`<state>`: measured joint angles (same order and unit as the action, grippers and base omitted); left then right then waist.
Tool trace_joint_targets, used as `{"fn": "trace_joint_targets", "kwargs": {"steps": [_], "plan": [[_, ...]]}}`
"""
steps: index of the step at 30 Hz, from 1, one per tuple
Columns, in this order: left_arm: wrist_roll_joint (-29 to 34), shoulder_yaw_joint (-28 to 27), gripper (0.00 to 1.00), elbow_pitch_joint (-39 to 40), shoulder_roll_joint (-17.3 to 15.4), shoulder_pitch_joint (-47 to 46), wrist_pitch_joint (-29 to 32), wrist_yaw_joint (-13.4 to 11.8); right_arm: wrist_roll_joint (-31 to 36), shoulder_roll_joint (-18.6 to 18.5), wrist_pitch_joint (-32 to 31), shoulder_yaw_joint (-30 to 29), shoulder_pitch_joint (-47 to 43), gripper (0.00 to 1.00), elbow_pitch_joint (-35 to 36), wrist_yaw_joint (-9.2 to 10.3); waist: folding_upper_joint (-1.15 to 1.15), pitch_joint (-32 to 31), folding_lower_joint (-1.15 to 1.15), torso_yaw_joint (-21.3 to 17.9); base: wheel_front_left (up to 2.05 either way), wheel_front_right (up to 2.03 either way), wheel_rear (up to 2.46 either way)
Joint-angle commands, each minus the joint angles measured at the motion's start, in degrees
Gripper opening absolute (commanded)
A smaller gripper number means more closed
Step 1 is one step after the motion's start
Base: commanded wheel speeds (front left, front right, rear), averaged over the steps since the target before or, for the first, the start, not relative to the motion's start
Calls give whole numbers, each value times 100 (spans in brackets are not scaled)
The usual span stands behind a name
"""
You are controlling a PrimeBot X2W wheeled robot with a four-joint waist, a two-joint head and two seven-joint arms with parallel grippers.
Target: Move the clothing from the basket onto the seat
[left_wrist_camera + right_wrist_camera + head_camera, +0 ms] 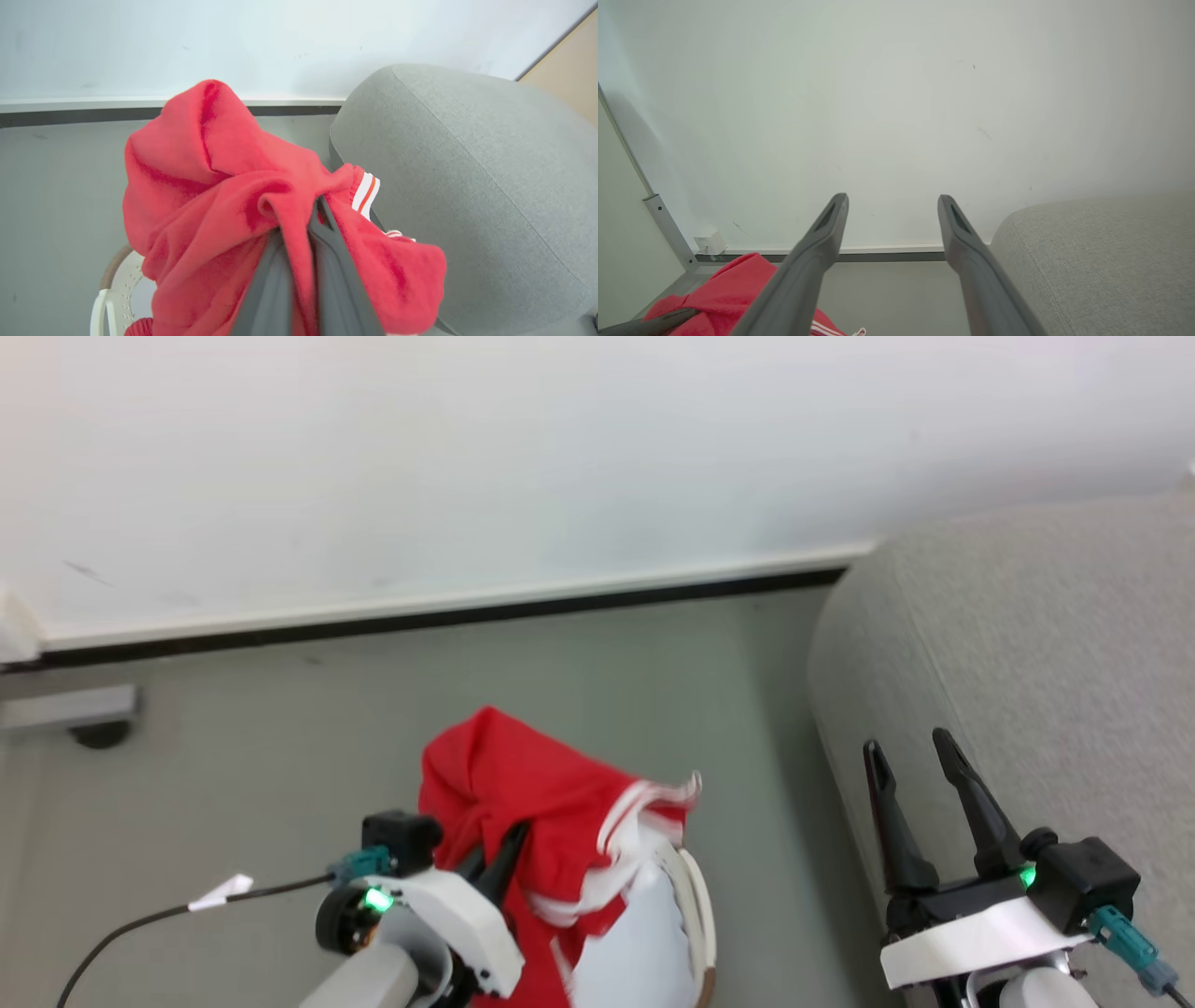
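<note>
The bright red clothing hangs bunched above the basket, with my left gripper shut on it; its white-striped hem trails to the right. In the left wrist view the clothing drapes over my left gripper, and a piece of the cream basket rim shows below. The grey seat lies to the right. My right gripper is open in front of the seat's edge, holding nothing. The right wrist view has my right gripper, the seat and the clothing.
A white wall with a dark skirting strip runs behind the grey floor. Pale blue-white fabric lies in the basket. A black cable trails from my left wrist. A grey metal foot stands at the far left.
</note>
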<state>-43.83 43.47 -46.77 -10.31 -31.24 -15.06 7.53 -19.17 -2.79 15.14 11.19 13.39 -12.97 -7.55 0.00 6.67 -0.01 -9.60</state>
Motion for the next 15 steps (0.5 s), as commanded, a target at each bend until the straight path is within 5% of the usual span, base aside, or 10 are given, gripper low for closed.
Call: {"fn": "trace_joint_targets", "kwargs": {"steps": [1, 15], "plan": [[121, -150, 0, 217, -29, 80, -13, -12, 61, -20, 1, -9, -124, 100, -14, 12, 0, -316, 1, 298, 0, 0, 0], [886, -903, 0, 2262, -97, -6, -9, -157, 108, -18, 1, 242, -346, 100, 31, 12, 0, -628, 1, 578, 0, 0, 0]]}}
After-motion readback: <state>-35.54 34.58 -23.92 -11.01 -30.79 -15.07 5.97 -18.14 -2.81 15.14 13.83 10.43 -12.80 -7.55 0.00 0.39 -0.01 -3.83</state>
